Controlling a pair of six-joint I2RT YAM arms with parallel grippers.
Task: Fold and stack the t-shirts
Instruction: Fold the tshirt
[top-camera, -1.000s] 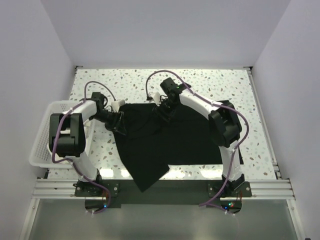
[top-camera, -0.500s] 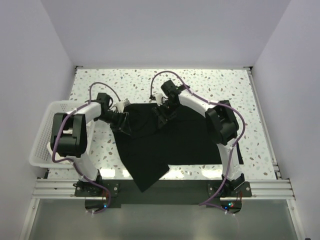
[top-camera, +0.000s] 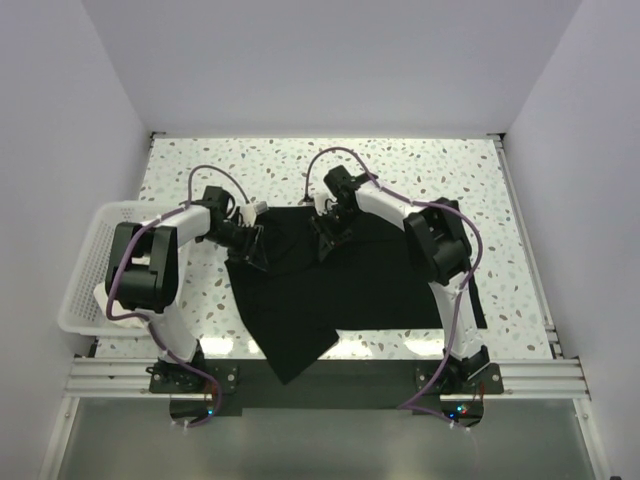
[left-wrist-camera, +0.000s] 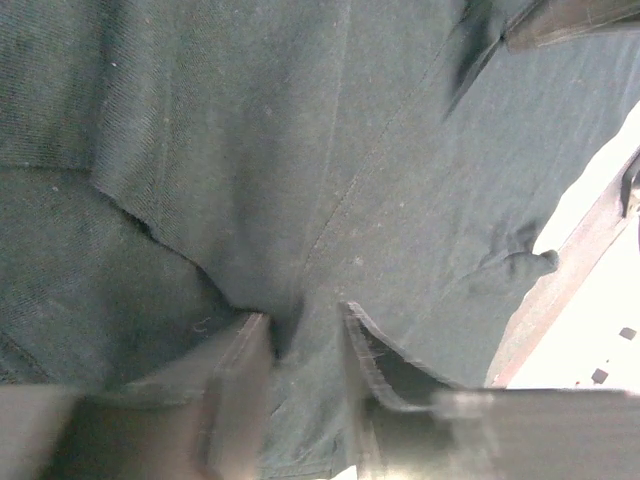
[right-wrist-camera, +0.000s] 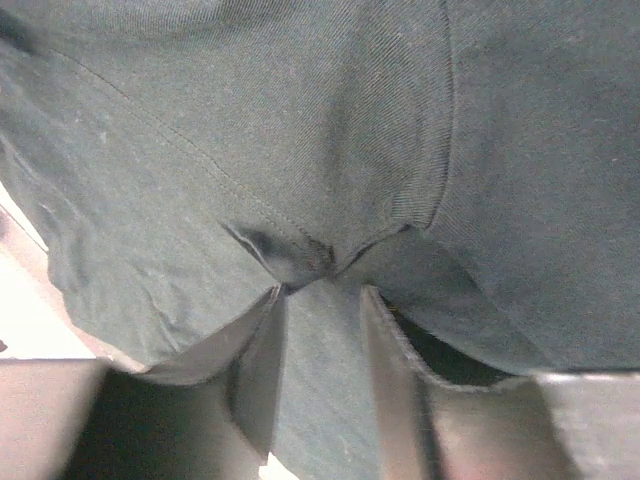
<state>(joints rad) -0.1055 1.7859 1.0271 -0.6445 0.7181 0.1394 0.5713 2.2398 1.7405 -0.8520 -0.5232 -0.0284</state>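
- Spread black and mostly flat across the middle and right of the table (top-camera: 250, 165): the shirt (top-camera: 350, 285), with one near corner hanging over the table's near edge between the arm bases.
- Running under the right arm along its right side.
- Being closed on by the left gripper (top-camera: 256, 252) near its far left corner.
- Being closed on by the right gripper (top-camera: 325, 244) further right, near the middle of its far edge.
- Seen from the left wrist: left fingers (left-wrist-camera: 238, 385) still apart, closing over a small ridge of cloth, with a seam running up and away from the fingers.
- Seen from the right wrist: right fingers (right-wrist-camera: 262, 370) likewise still apart, closing on a puckered fold where a stitched hem and a ribbed edge meet.
- Gathered into soft creases between the two grippers, smoother toward the near side.
- Both grippers low, down at cloth level, well apart from each other.
- At the table's left edge, partly overhanging it: a white basket (top-camera: 85, 270), near the left arm's elbow and clear of the shirt.
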